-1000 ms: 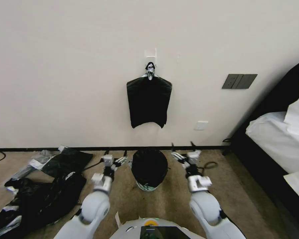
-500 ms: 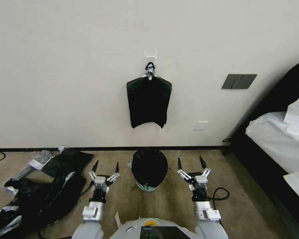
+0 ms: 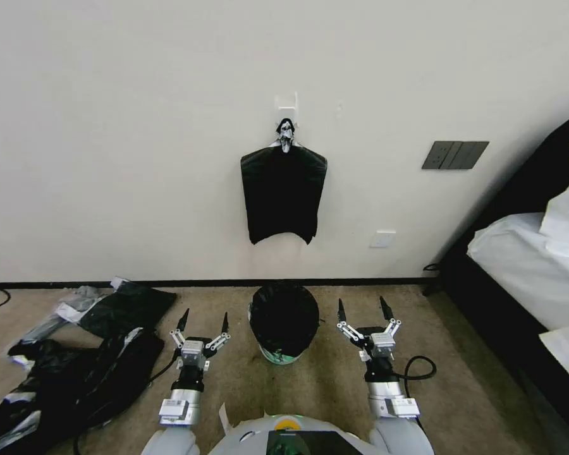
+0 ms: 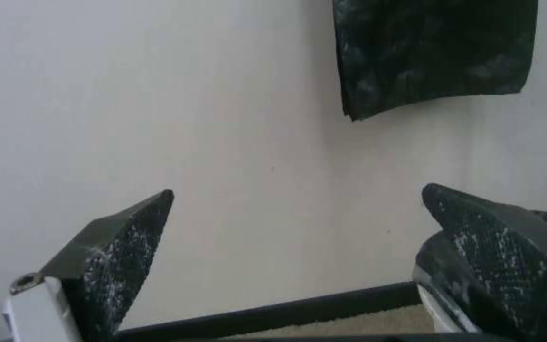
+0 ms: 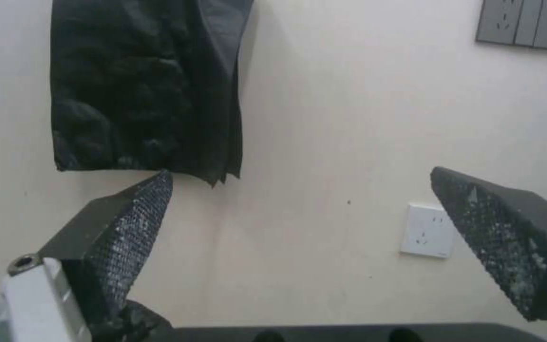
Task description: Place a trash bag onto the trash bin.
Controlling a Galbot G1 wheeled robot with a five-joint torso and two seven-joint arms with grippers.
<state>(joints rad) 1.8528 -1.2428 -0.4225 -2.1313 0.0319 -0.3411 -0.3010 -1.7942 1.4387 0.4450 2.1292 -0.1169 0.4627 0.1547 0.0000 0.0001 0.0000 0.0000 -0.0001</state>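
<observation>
Although the bag looks seated, several things could undo it from here:

Bag: the thin glossy black plastic trash bag [image 3: 284,316] already lines and drapes over the small round white plastic trash bin [image 3: 278,356], on the carpet near the far wall, between the two arms; just a pale sliver of the bin's base shows under the black film.

Left claw: the left gripper [image 3: 202,321] hangs just left of the bin, fingers spread wide, nothing held.

Right claw: the right gripper [image 3: 362,309] hangs just right of the bin, likewise released and empty.

Risk, slipping: I judge the film sits loosely on the rim, so with nothing clamping it the bag could sag inward or slide off.

Risk, snagging: both pointed fingertips are close to the bag's sides; a careless sideways sweep could catch the plastic, drag it off or tip the light bin.

Risk, confusion: a flat black bundle of bags [image 3: 283,193] hangs on the wall above, and a heap of black and grey plastic sheets [image 3: 76,373] lies far left; reaching for either would be wasted.
</observation>
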